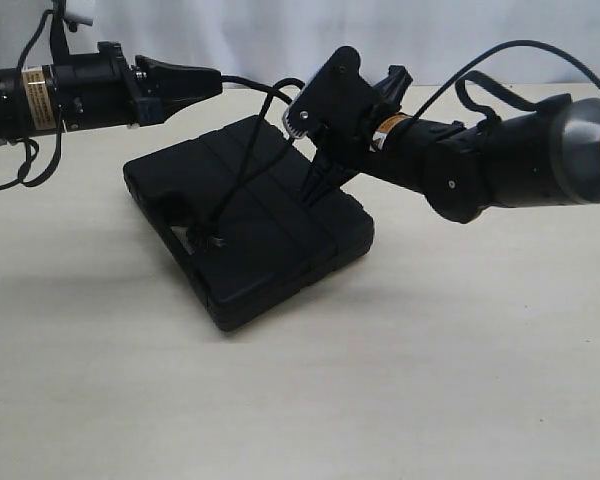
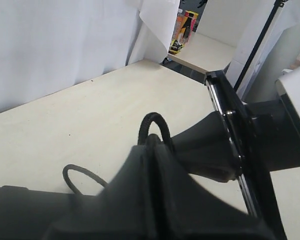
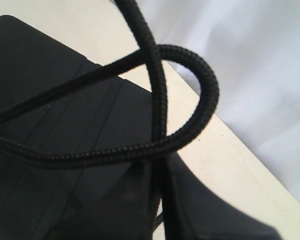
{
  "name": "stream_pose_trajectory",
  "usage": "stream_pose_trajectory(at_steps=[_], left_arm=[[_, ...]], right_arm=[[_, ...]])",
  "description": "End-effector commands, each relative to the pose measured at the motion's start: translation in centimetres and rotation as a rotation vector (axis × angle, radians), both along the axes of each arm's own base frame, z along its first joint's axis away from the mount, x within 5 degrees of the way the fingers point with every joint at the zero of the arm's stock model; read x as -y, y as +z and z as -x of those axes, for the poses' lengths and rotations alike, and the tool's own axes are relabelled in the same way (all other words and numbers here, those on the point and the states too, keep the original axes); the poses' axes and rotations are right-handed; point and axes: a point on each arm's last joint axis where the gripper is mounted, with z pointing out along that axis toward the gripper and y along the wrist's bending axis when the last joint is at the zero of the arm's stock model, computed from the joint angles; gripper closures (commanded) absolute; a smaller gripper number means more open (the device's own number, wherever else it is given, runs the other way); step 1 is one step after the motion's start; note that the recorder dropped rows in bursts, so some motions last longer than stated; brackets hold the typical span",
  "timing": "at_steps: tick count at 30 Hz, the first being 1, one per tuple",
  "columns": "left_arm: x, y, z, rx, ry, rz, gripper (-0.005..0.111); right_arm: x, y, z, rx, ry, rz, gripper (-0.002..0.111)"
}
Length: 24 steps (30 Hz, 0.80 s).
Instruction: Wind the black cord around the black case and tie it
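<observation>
Pale tabletop (image 1: 430, 400); white drapes (image 2: 50, 45) behind (gap shows room beyond); soft even light.

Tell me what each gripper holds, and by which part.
Both hold the black cord. The left gripper pinches a small loop of it; the right gripper pinches a strand near where the cord crosses itself, over the black case.

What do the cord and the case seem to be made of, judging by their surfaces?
Cord: probably braided textile or synthetic fibre, slightly shiny. A regular woven pattern shows along it in the right wrist view.
Case: likely moulded hard plastic, matte black. The lid has straight grooves, the corners are rounded, and there are no strong reflections.
</observation>
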Motion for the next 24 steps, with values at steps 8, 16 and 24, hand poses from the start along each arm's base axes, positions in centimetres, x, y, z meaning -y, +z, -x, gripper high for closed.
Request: stream_pose_trajectory(at_steps=[8,16,24], left_arm=[[0.1,0.6,-0.1,0.031,0.011,0.007,0.107],[0.1,0.6,-0.1,0.030,0.005,0.001,0.107],[0.1,0.5,-0.1,0.030,0.000,-0.003,0.107]], right_arm=[[0.9,0.3,0.4,-0.070,-0.095,0.009,0.103],[1.1,0.9,1.0,-0.110,-0.065,0.041,0.039],[2.8,7.0,2.2,0.053,0.012,0.146,0.030]])
